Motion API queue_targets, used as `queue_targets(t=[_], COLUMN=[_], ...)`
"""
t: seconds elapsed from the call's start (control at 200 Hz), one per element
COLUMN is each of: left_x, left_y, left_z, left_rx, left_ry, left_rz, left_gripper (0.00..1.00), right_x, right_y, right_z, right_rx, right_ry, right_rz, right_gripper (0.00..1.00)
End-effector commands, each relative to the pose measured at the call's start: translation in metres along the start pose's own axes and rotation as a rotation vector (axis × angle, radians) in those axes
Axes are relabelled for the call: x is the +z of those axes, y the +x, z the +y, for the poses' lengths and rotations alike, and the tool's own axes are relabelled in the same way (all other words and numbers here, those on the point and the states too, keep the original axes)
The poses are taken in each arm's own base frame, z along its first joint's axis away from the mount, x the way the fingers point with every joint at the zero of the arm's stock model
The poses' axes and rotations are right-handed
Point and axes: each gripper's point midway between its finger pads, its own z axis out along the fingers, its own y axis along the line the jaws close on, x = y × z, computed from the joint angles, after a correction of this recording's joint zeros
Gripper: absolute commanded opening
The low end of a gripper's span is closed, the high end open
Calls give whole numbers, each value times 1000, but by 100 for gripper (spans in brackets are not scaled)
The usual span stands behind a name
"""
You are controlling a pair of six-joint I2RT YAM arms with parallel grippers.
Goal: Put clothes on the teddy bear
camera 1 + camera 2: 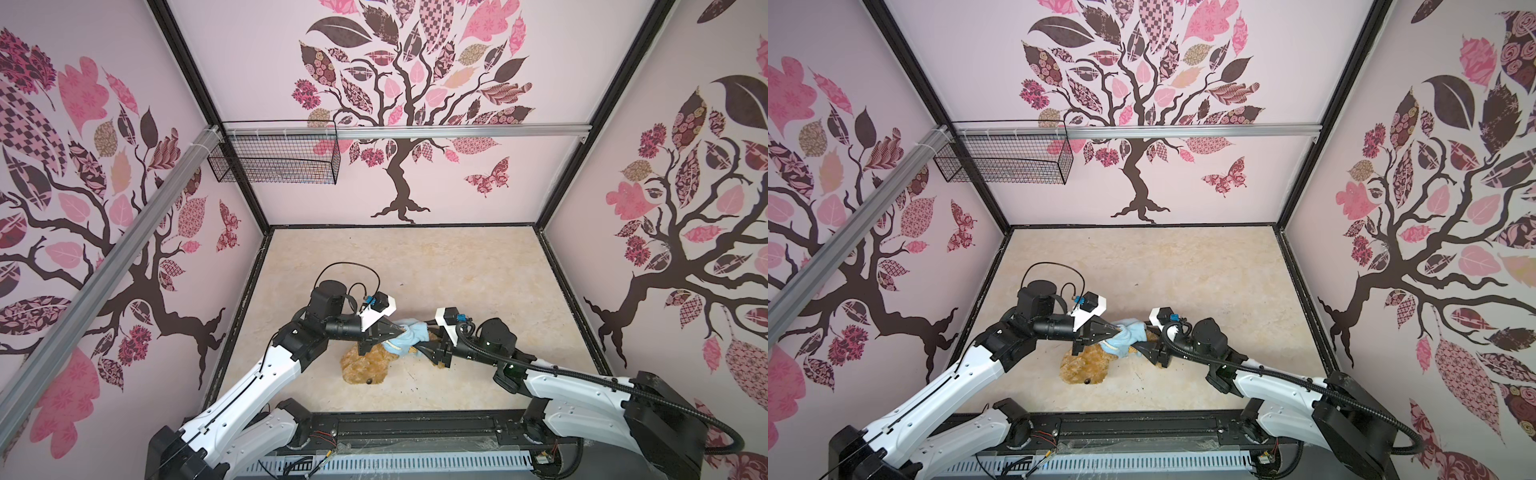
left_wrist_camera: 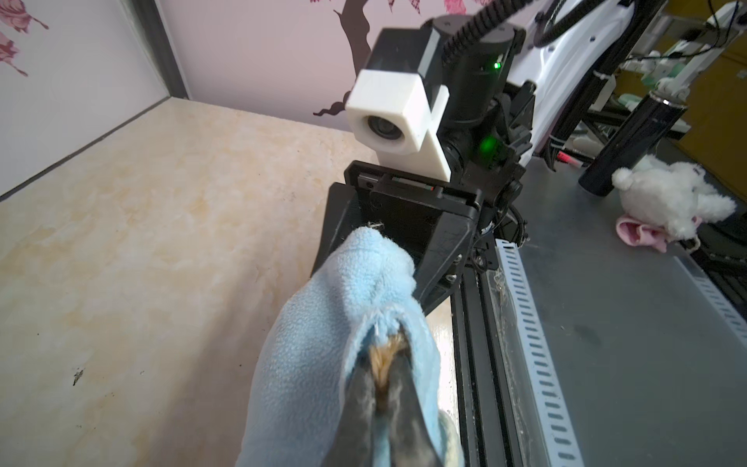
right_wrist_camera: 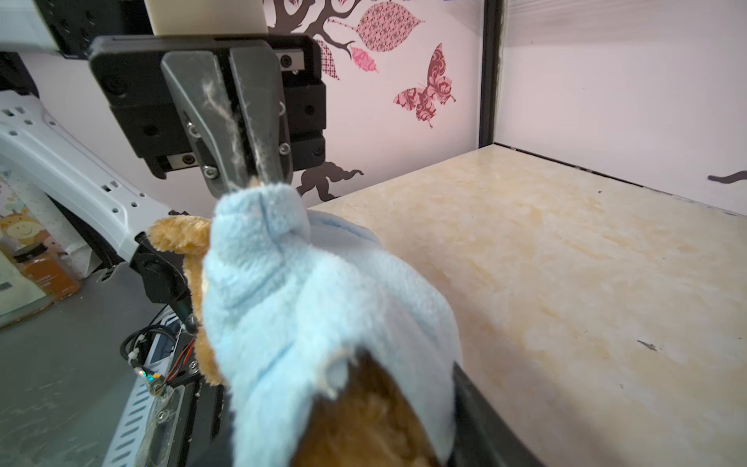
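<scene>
The golden-brown teddy bear (image 1: 365, 365) (image 1: 1084, 368) lies on the table with its nose toward the front edge. A light blue shirt (image 1: 405, 338) (image 3: 323, 291) is bunched over its far part. My left gripper (image 1: 402, 329) (image 2: 390, 351) is shut on the bear's paw, and golden fur shows between its tips where the sleeve ends. From the right wrist view it (image 3: 252, 180) pinches the top of the blue sleeve. My right gripper (image 1: 422, 347) (image 2: 372, 291) stands open with the shirt and brown fur between its spread jaws. Only one of its fingers (image 3: 481, 412) shows in its own view.
A black wire basket (image 1: 274, 160) hangs from the rail on the back wall. Patterned walls close the table on three sides, and a black rail (image 1: 415, 428) runs along the front. Outside, a white plush toy (image 2: 679, 202) and a dark can (image 2: 630, 149) sit on a grey bench.
</scene>
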Motion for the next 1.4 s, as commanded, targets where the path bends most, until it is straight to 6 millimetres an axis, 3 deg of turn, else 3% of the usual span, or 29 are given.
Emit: queue_targets(t=[0.0,0.34,0.47,0.565,0.77,1.04,1.165,1.24,1.325,1.395], left_x=[2,3,3,4,4,-21,-29,-27,-23,-22], left_y=[-14,-6,-2,-1,-7,-25,-28,-24,-20,-19], left_z=[-3,11,12,11,7,1,2,2,4,6], left_rx=[100,132,140,145,155,128,132,116,106,105], left_ry=[2,-77,-76,-66,-48,-73,-94,-82,-70,-71], left_rz=[17,97,108,106,80,-86,-143,-133,-114,-104], left_gripper=[0,0,0,0,0,0,0,0,0,0], right_x=[7,-8,-15,-9,13,-19,-26,-22,-19,-20], right_y=[-13,-11,-23,-29,-13,48,66,58,35,20], right_z=[9,6,6,6,-9,-62,-62,-49,-30,-22], right_rx=[-29,11,47,69,169,315,358,341,272,198], right_ry=[-68,-31,-22,-35,-16,331,352,269,149,112], right_rz=[4,50,21,29,103,226,246,213,124,88], right_gripper=[68,92,93,85,34,4,0,0,9,26])
